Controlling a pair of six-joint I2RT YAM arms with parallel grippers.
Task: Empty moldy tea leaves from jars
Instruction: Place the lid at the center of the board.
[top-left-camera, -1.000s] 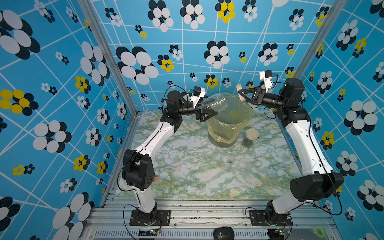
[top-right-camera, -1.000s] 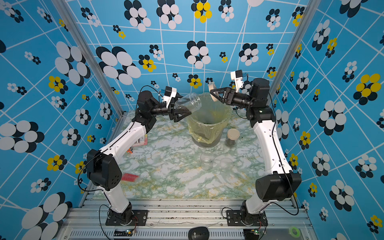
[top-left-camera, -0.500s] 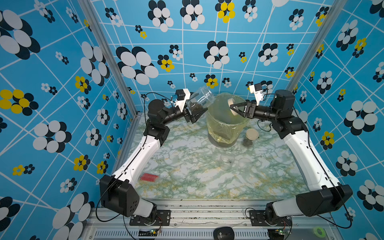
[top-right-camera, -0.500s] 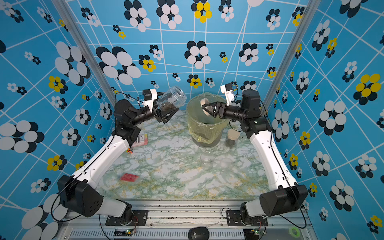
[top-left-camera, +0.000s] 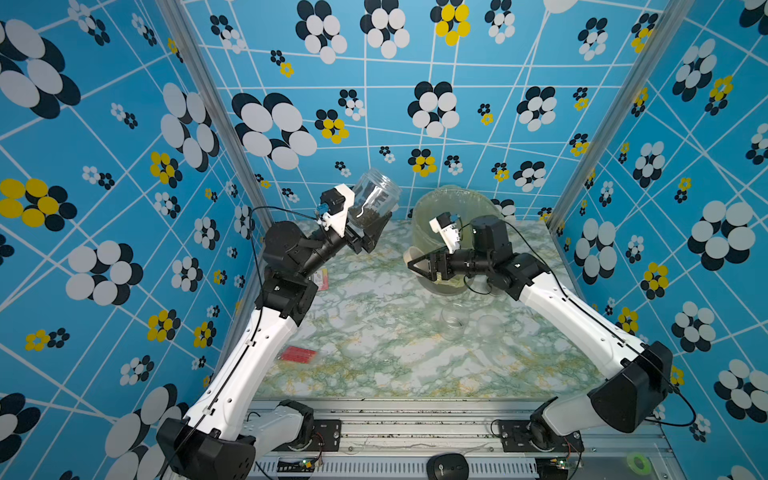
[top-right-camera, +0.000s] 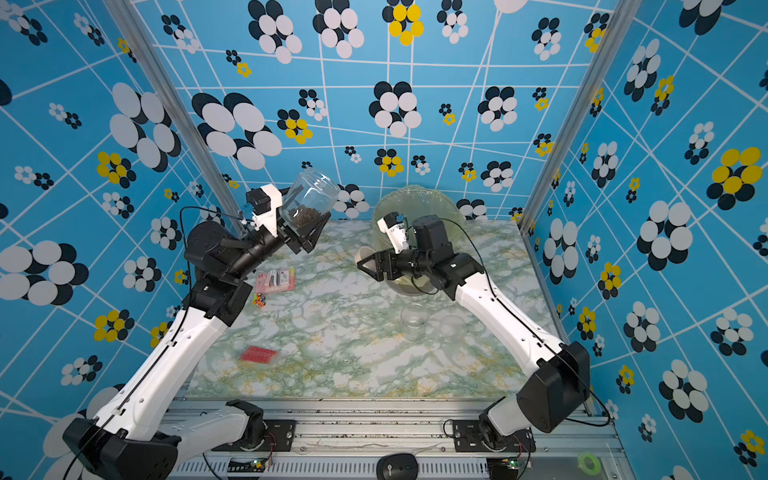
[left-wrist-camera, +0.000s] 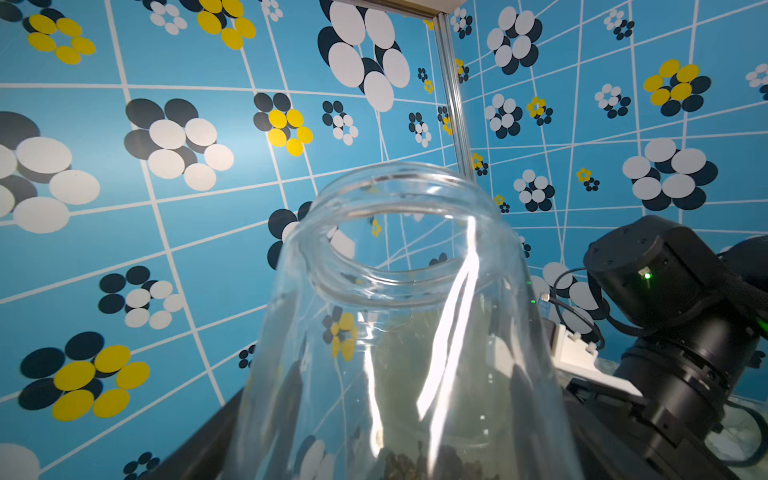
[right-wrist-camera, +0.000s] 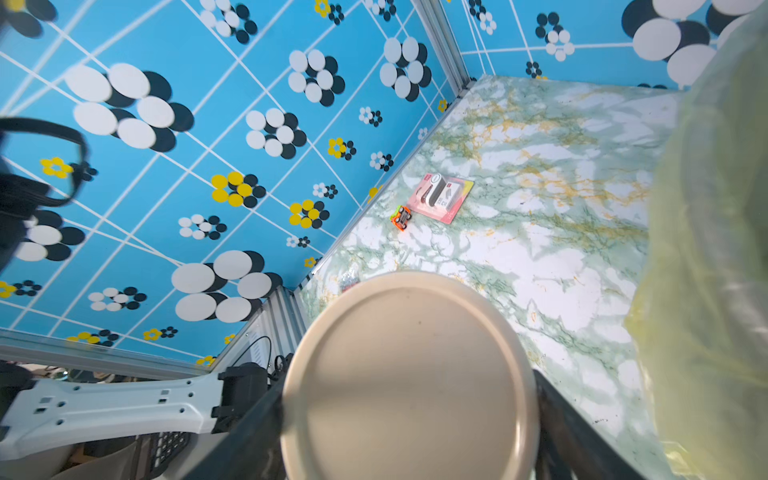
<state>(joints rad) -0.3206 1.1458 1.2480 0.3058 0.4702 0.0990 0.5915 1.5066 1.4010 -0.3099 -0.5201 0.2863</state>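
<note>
Aloft in left gripper (top-left-camera: 365, 239), lidless jar (top-left-camera: 374, 195) aslant, mouth up toward the back wall (top-left-camera: 415, 124); beige lid (right-wrist-camera: 409, 374) in right gripper (top-left-camera: 417, 266).

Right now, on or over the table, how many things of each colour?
Clear round jars or lids: 3
Beige flat round lid: 1
Yellow-bagged bin: 1
Dark tea-leaf heap: 1
Red flat packet: 1
Pink flat packet: 1
Orange toy car: 1
Total: 9
</note>
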